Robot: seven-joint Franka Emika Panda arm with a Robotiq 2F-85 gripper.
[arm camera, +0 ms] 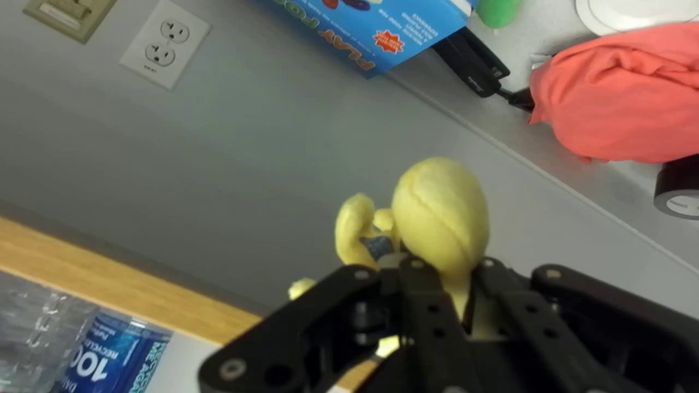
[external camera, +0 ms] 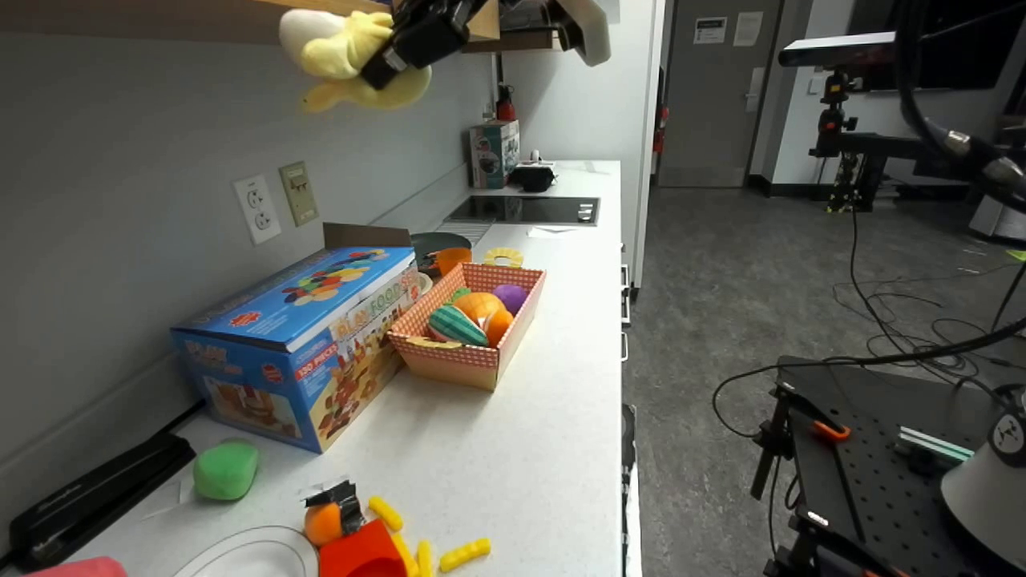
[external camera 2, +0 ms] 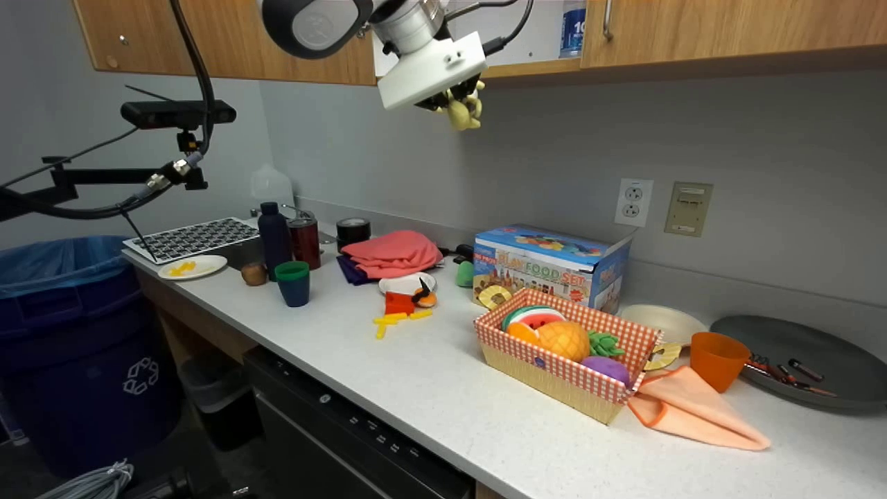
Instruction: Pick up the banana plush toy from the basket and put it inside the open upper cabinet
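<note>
The yellow banana plush toy (external camera: 345, 52) is held in the air by my gripper (external camera: 389, 68), high above the counter. It also shows in an exterior view (external camera 2: 463, 114), just below the lower edge of the open upper cabinet (external camera 2: 530, 68). In the wrist view the fingers (arm camera: 452, 265) are closed around a narrow part of the plush (arm camera: 441, 207), which bulges out beyond the fingertips. The cabinet's wooden edge (arm camera: 125, 289) is at the lower left there. The gingham-lined basket (external camera 2: 547, 378) stands on the counter with toy fruit in it.
A bottle with a blue label (external camera 2: 572, 29) stands in the open cabinet, beside a closed wooden door (external camera 2: 734, 28). The play food box (external camera 2: 540, 267) stands against the wall behind the basket. A coral cloth (external camera 2: 395, 253), a dark pan (external camera 2: 797, 353) and an orange cup (external camera 2: 717, 360) are on the counter.
</note>
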